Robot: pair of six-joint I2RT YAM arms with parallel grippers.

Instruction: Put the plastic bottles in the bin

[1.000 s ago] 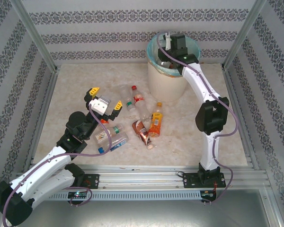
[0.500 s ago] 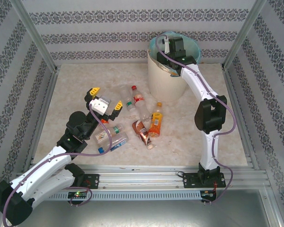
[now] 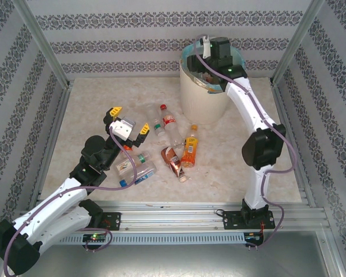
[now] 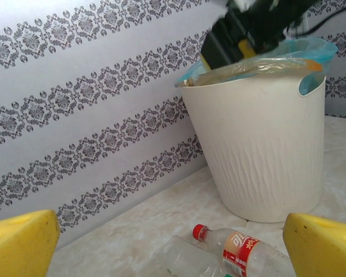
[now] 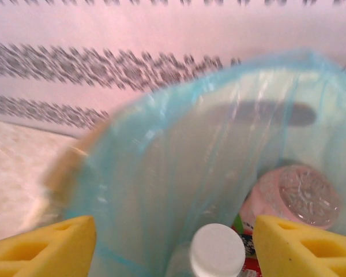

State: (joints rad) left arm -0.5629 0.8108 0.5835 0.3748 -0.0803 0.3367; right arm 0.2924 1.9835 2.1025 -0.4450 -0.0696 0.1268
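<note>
The cream-white bin (image 3: 190,92) with its blue-green bag stands at the back of the table. My right gripper (image 3: 210,48) hangs over its mouth, open. In the right wrist view a white-capped bottle (image 5: 217,252) sits loose between the yellow fingers (image 5: 303,245), down inside the bag (image 5: 179,156), beside a pink bottle (image 5: 300,199). Several bottles lie on the table: a red-capped one (image 3: 168,122), an orange one (image 3: 190,148), a brown one (image 3: 174,161) and clear ones (image 3: 134,164). My left gripper (image 3: 129,119) hovers open above them, holding nothing. Its view shows the red-capped bottle (image 4: 242,248) and the bin (image 4: 265,150).
Patterned walls and metal frame posts (image 3: 43,43) close in the table on three sides. Bare marble (image 3: 92,98) lies left of the bottles and in front of the right arm (image 3: 259,147). The right arm's wrist (image 4: 248,34) shows above the bin's rim.
My right gripper's jaws have opened over the bin and the bottle they held now sits free between them. The right arm's elbow swung slightly right. The left arm has not moved.
</note>
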